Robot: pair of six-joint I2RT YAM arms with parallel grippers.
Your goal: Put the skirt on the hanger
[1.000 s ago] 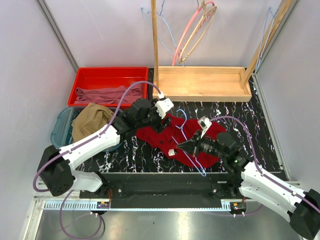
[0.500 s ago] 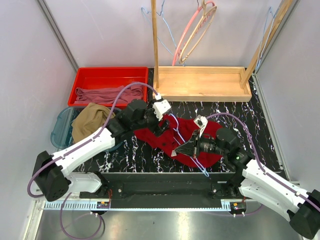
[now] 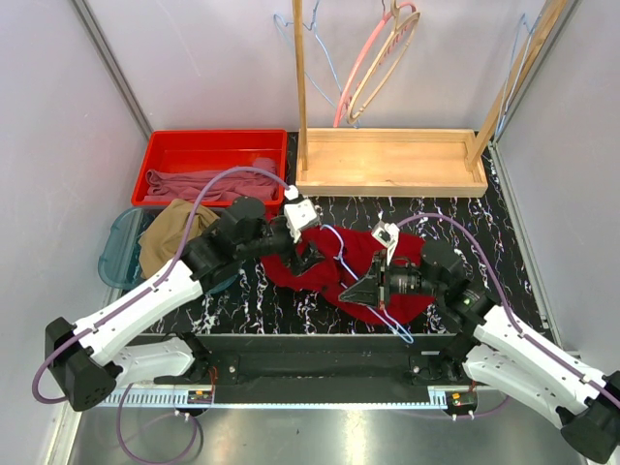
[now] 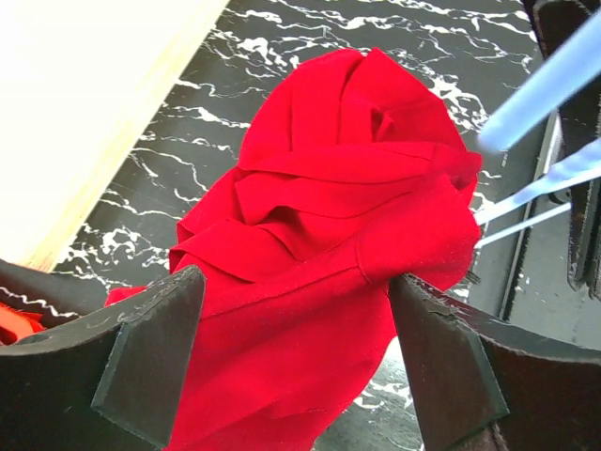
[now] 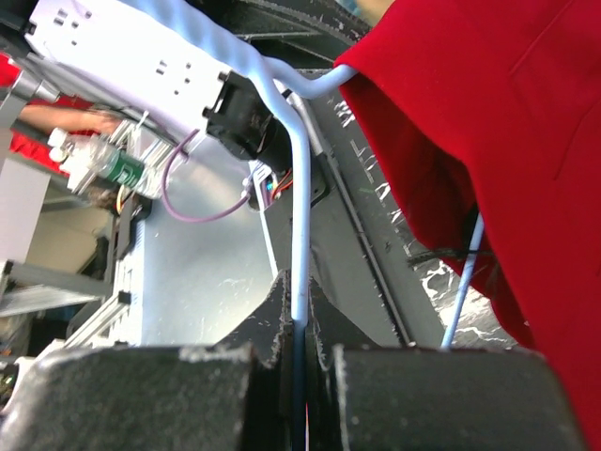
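Wire of the hanger (image 5: 299, 235) sits clamped in the right gripper (image 5: 299, 324) to steady it under the red garment (image 4: 319, 235) — left gripper (image 4: 296, 362) hovers, jaws spread, at its 9 o'clock.

At the far left of the table (image 3: 523, 262) stands a bin (image 3: 160, 153) with a cloth (image 3: 194, 182) lying in it. Just nearer, at the left edge, a tan cloth sits heaped in a tub (image 3: 114, 254). A long tray (image 3: 387, 184) runs along the far side, right of the bin. Mid-table, a garment (image 3: 300, 276) lies spread, with the hanger (image 5: 300, 235) across its right part.
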